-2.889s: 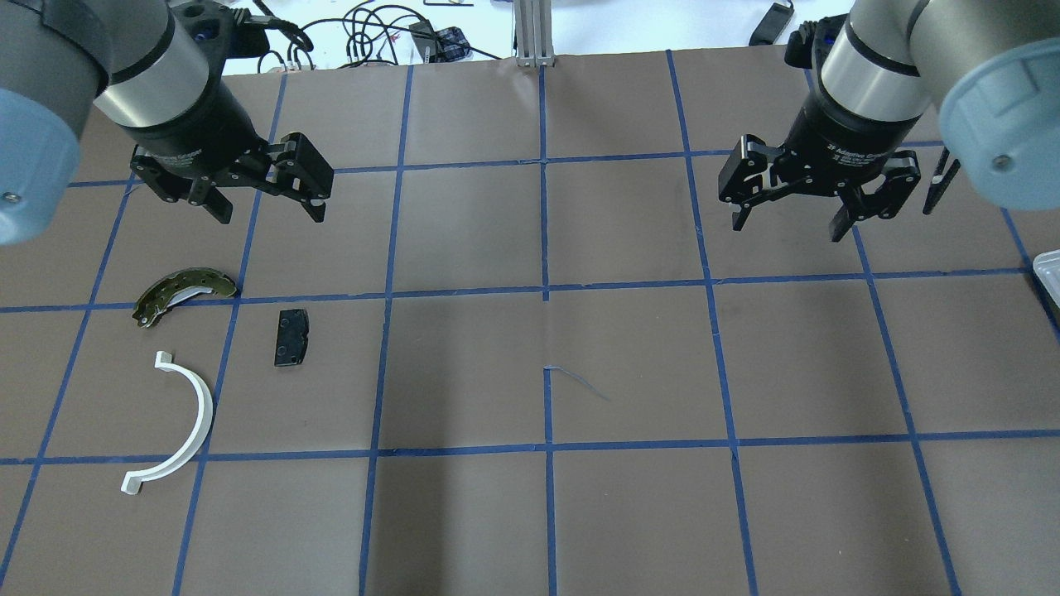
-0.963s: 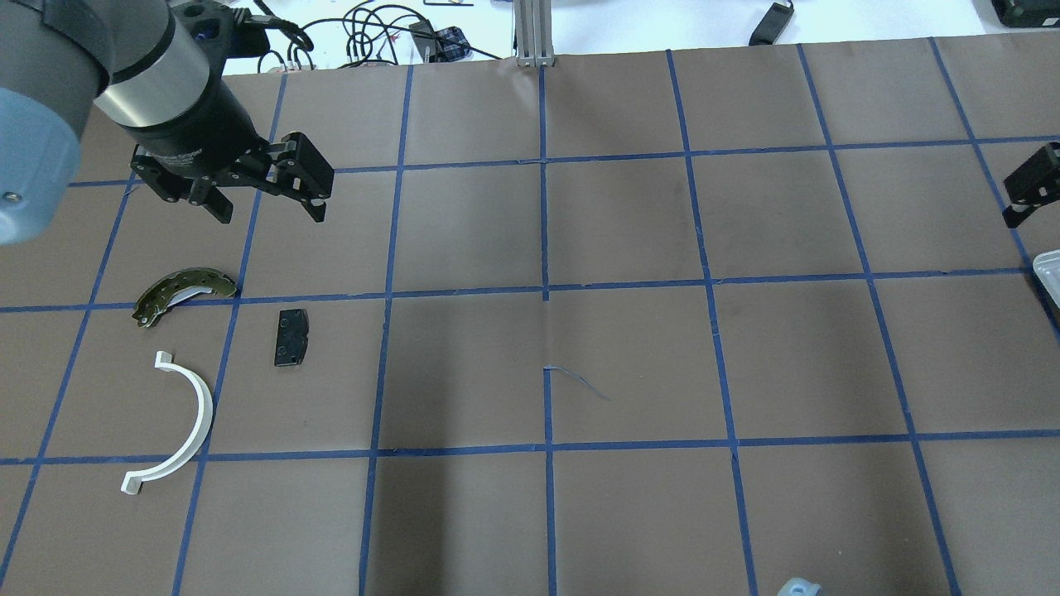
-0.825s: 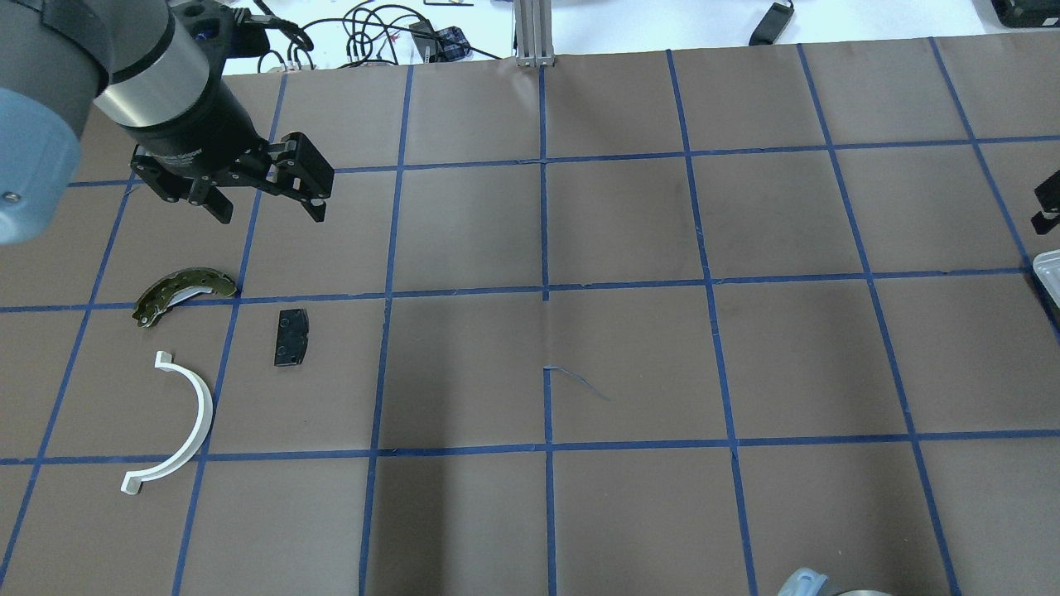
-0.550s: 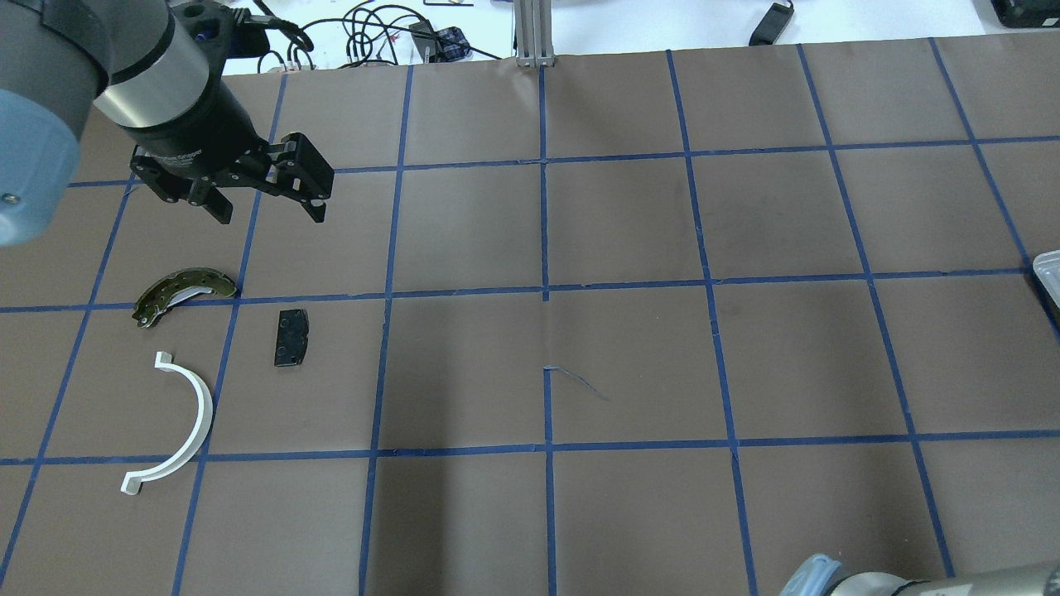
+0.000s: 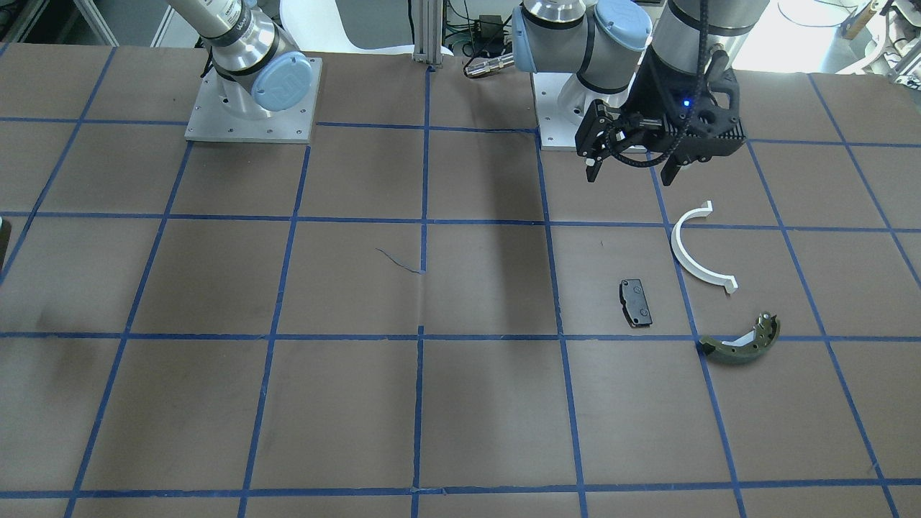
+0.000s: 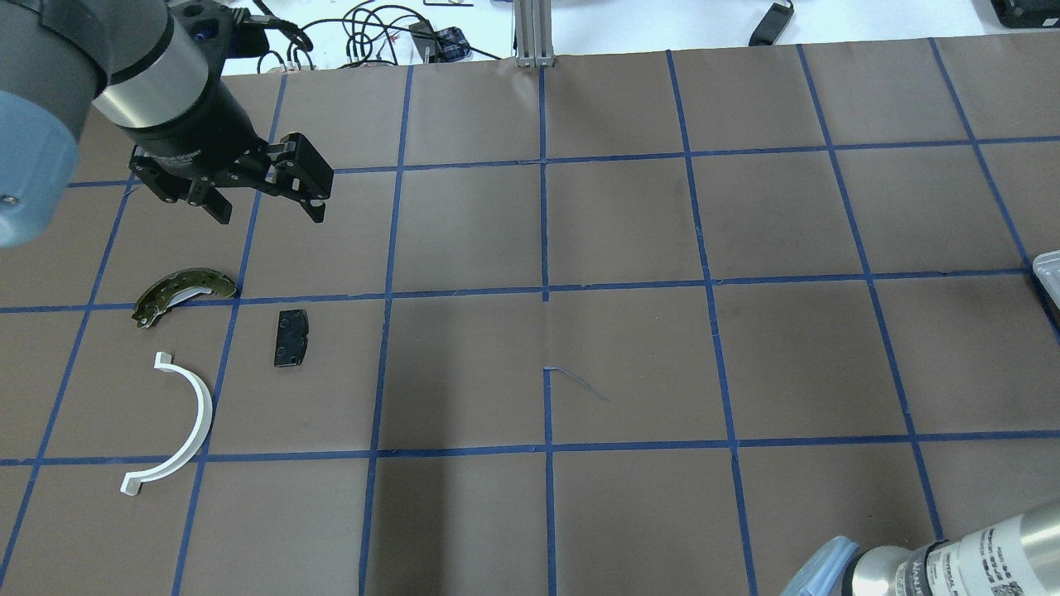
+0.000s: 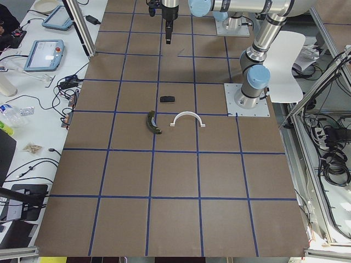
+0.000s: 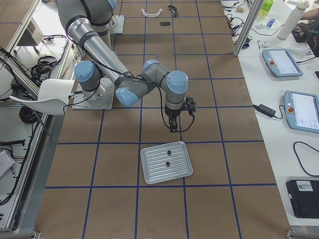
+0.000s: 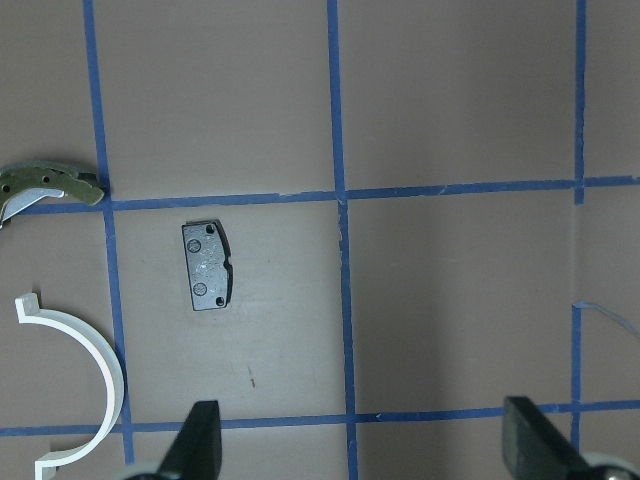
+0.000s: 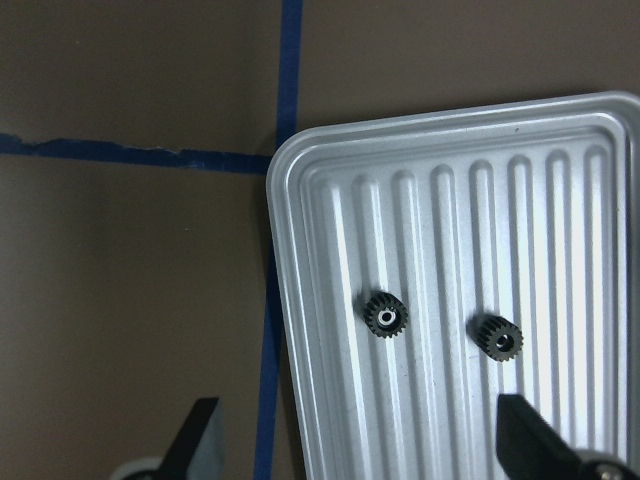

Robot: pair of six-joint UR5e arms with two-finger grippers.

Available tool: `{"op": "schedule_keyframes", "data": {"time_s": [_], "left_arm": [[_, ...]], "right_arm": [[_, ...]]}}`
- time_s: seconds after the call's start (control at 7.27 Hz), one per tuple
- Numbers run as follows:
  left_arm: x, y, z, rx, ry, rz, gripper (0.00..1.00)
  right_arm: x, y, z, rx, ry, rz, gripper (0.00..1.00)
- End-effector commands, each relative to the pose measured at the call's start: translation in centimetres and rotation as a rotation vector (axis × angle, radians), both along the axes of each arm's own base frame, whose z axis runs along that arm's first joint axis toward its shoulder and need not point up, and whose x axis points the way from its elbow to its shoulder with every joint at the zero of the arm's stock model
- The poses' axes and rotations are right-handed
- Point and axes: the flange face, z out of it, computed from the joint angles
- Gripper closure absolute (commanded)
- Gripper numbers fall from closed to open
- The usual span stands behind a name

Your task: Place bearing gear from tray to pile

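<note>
The silver ribbed tray (image 10: 560, 160) holds two small black gears, one (image 10: 385, 317) left of the other (image 10: 497, 337). My right gripper (image 10: 360, 445) is open and empty, hovering over the tray's left rim, both gears ahead of its fingers. The exterior right view shows it (image 8: 173, 125) just beyond the tray (image 8: 149, 172). The pile lies far off on the left: a white half-ring (image 6: 178, 422), a black brake pad (image 6: 291, 338) and an olive brake shoe (image 6: 184, 294). My left gripper (image 6: 269, 211) is open and empty, above the table beyond the pile.
Brown table cover with a blue tape grid. Only the tray's corner (image 6: 1047, 269) shows at the overhead view's right edge. The right arm (image 6: 952, 563) enters at the bottom right. Cables and devices lie past the table's far edge.
My right arm has swung out of the overhead view to the right, toward the tray; part of it now shows at the bottom right. The left arm and pile have not moved.
</note>
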Motion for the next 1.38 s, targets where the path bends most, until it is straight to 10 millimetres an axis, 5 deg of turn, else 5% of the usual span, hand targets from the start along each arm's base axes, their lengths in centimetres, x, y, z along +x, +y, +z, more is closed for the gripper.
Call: {"op": "schedule_keyframes", "data": {"time_s": [0.0,0.69,1.24], "left_arm": [[0.0,0.0,0.0,0.000,0.000,0.001,0.00],[0.0,0.0,0.0,0.000,0.000,-0.001,0.00],[0.0,0.0,-0.1,0.002,0.000,-0.001,0.00]], "right_arm": [[-1.3,-0.2,-5.0,0.038,-0.030,-0.001,0.11],[-2.8,-0.1,-7.0,0.020,-0.013,-0.021,0.15],[-2.8,-0.2,-8.0,0.027,-0.024,-0.030,0.35]]}}
